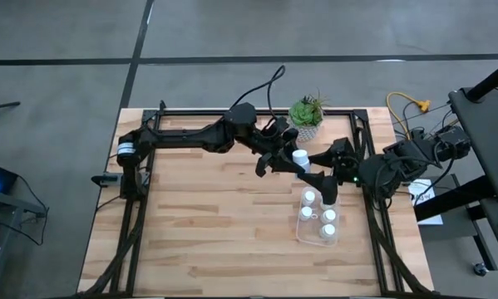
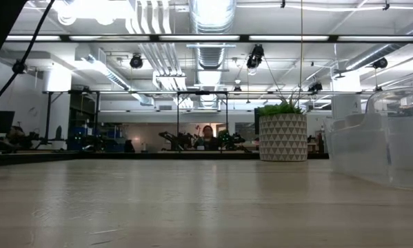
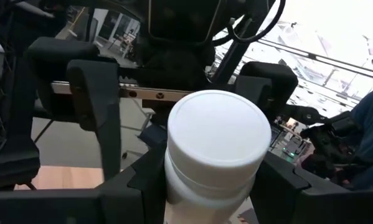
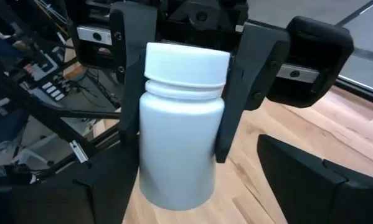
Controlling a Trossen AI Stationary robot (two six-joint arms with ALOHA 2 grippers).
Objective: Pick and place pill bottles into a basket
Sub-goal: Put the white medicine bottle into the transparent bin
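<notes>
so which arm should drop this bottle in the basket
Likely right: its open gripper flanks the pill bottle, and that arm sits beside the basket. The left gripper holds the bottle now, reaching far across the table.

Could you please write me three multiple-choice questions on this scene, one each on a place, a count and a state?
1. Where is the basket? A on the left side of the table; B on its right side; C off the table.
2. How many pill bottles are in it? A one; B four; C six.
3. How is the right gripper? A open; B shut on a bottle; C shut, empty.
Answers: 1 B, the high view shows it beside the right arm. 2 B, four white caps show inside it. 3 A, its fingers stand wide apart while the left gripper clamps the raised bottle.
</notes>
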